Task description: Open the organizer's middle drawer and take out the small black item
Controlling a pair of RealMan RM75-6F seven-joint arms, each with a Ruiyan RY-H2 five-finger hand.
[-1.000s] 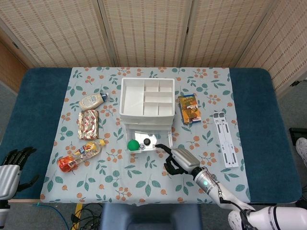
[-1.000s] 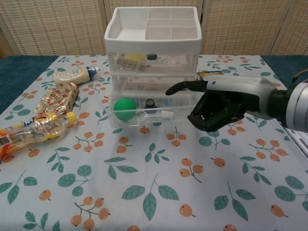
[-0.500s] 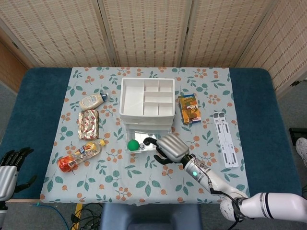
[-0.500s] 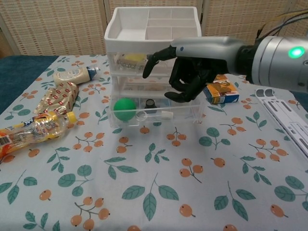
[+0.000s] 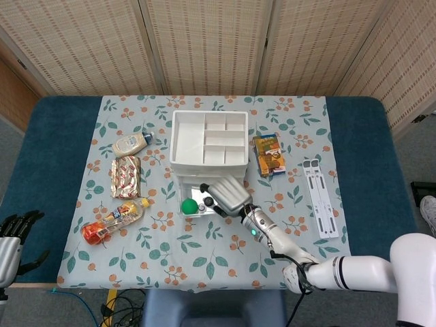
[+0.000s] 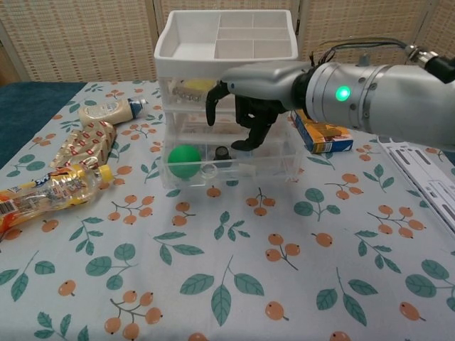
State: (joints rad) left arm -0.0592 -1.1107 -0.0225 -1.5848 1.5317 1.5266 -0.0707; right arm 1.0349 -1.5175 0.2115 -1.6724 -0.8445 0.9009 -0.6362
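The white organizer (image 5: pixel 175 140) (image 6: pixel 226 65) stands mid-table with one clear drawer (image 6: pixel 270 170) pulled out toward me. In that drawer lie a green ball (image 5: pixel 189 205) (image 6: pixel 184 158), a small black item (image 6: pixel 222 152) and a small clear piece. My right hand (image 5: pixel 225 195) (image 6: pixel 250 105) hovers over the drawer with its fingers curved downward just above the black item, holding nothing. In the head view the black item shows between the hand's fingers. My left hand (image 5: pixel 11 238) rests off the table's near left corner, fingers spread and empty.
Left of the organizer lie a mayonnaise bottle (image 5: pixel 131 144) (image 6: pixel 106 111), a red snack packet (image 5: pixel 125 176) and an orange drink bottle (image 5: pixel 112 221) (image 6: pixel 43 193). On the right are a snack box (image 5: pixel 268 154) (image 6: pixel 323 131) and a white folding stand (image 5: pixel 319 197).
My right hand swung left from beside the drawer and now hangs over the open drawer above the black item. The left hand barely shifted.
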